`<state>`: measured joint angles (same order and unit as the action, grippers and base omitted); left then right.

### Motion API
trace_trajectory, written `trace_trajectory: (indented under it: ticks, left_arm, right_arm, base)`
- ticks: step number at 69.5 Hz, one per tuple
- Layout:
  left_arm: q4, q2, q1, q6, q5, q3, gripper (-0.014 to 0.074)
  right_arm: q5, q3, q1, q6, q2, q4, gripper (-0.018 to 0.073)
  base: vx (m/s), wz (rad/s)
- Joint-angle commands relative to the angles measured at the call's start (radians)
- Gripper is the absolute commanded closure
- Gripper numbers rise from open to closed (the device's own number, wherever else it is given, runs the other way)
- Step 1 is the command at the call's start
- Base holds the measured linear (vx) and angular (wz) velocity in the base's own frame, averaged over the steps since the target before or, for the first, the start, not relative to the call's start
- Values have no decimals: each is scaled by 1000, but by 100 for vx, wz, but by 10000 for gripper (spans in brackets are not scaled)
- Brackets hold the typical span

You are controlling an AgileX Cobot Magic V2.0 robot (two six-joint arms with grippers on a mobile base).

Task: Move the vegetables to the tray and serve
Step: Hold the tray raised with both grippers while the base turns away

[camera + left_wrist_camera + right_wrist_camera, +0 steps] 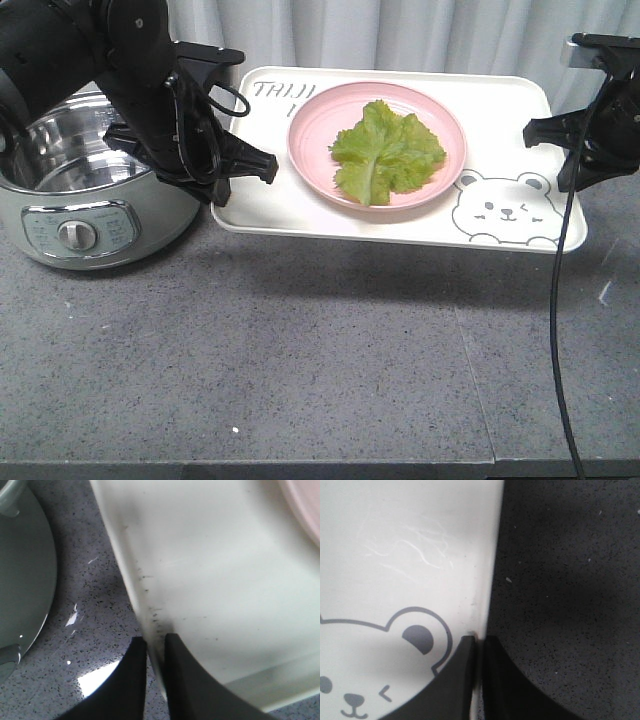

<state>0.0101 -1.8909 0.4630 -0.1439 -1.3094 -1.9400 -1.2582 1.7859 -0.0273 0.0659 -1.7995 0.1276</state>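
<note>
Because the tray [500, 110] is too wide for one arm to keep level, each short side is taken by its own end effector. The left end effector [156, 639] is clamped on the left rim: its jaws straddle the raised lip, one over the tray floor and one outside it over the desk [300, 350]. The right end effector [480, 639] pinches the opposite rim in the same way, with the printed bear face [380, 670] just inboard of it. Opposed grips at matching height let the tray hang flat between the two end effectors. A broad shadow [330, 270] beneath it shows it is lifted clear of the desk.

The vegetables [385, 150] lie midway between the end effectors, on a pink plate [310, 150] that rests on the tray floor, nearer the left grip than the right. This central position keeps the load balanced and well away from either rim. A steel pot [70, 180] stands just outboard of the left end effector and apart from the tray. Transfer is judged complete; serving remains. The main risk is unequal motion of the arms, which could tilt the tray and slide the plate.
</note>
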Motion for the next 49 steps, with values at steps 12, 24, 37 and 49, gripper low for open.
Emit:
trace_trajectory:
  ticks: [12,24,37,49]
  left_arm:
    - [-79,64,22,24,60,-39,602]
    - [-79,64,22,24,60,-39,602]
    - [-79,64,22,24,60,-39,602]
    - [-79,64,22,24,60,-39,602]
  right_arm:
    - [-26,30,15,26,58,92,565]
    - [-26,30,15,26,58,92,565]
    - [-26,30,15,26,58,92,565]
    - [-26,30,15,26,58,92,565]
  base:
    - [0,0]
    - [0,0]
    - [0,0]
    - [0,-1]
